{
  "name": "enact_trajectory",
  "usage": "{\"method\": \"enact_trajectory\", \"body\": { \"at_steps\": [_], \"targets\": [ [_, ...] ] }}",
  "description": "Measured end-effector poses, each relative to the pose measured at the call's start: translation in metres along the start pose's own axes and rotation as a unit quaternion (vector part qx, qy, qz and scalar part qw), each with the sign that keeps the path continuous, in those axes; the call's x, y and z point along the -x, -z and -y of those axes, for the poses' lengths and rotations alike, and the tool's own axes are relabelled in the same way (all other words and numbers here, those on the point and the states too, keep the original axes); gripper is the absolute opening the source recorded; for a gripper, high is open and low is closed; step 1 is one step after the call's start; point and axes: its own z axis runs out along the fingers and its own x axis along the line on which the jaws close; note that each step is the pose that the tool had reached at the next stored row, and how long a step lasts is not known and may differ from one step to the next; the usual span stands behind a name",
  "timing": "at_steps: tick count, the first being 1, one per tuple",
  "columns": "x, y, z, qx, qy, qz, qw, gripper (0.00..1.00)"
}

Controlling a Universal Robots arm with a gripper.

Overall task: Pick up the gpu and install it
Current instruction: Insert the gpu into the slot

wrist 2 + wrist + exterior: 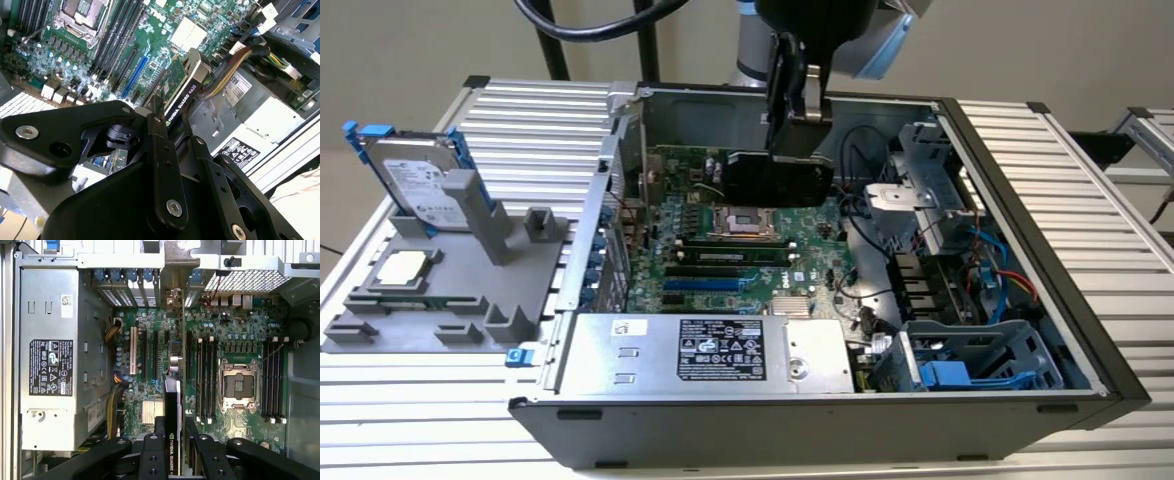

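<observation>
black links hold gpu over the board

end effector [172, 450] is clamped on the gpu [172, 405], held edge-down above the motherboard [150, 365]. misjudged alignment could land it off the slots [145, 352] below. memory sticks [205, 380] and cpu socket [239, 386] crowd one side, power supply [55, 360] the other.

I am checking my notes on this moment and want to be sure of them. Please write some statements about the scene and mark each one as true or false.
1. The gripper holds the gpu over the open computer case. True.
2. The hard drive lies inside the case. False: it stands in the grey holder outside the case, at the exterior view's left.
3. The CPU socket on the motherboard is empty. True.
4. The gpu lies flat on the power supply. False: the gripper holds it on edge above the motherboard.
</observation>
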Motion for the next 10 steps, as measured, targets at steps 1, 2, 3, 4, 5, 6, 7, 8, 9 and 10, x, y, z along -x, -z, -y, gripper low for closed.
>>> {"method": "enact_trajectory", "body": {
  "at_steps": [1, 2, 3, 4, 5, 6, 7, 8, 9, 10],
  "targets": [
    [0.0000, -0.0007, 0.0000, 0.0000, 0.000, 0.0000, 1.0000, 0.00],
    [0.0000, -0.0014, 0.0001, 0.0000, 0.000, 0.0000, 1.0000, 0.00],
    [0.0000, -0.0020, 0.0001, 0.0000, 0.000, 0.0000, 1.0000, 0.00],
    [0.0000, -0.0027, 0.0002, 0.0000, 0.000, 0.0000, 1.0000, 0.00],
    [0.0000, -0.0034, 0.0002, 0.0000, 0.000, 0.0000, 1.0000, 0.00],
    [0.0000, -0.0041, 0.0002, 0.0000, 0.000, 0.0000, 1.0000, 0.00],
    [0.0001, -0.0048, 0.0002, 0.0000, 0.000, 0.0000, 1.0000, 0.00],
    [0.0001, -0.0055, 0.0003, 0.0000, 0.000, 0.0000, 1.0000, 0.00],
    [0.0001, -0.0061, 0.0003, 0.0000, 0.000, 0.0000, 1.0000, 0.00],
    [0.0001, -0.0068, 0.0004, 0.0000, 0.000, 0.0000, 1.0000, 0.00]
  ]
}}
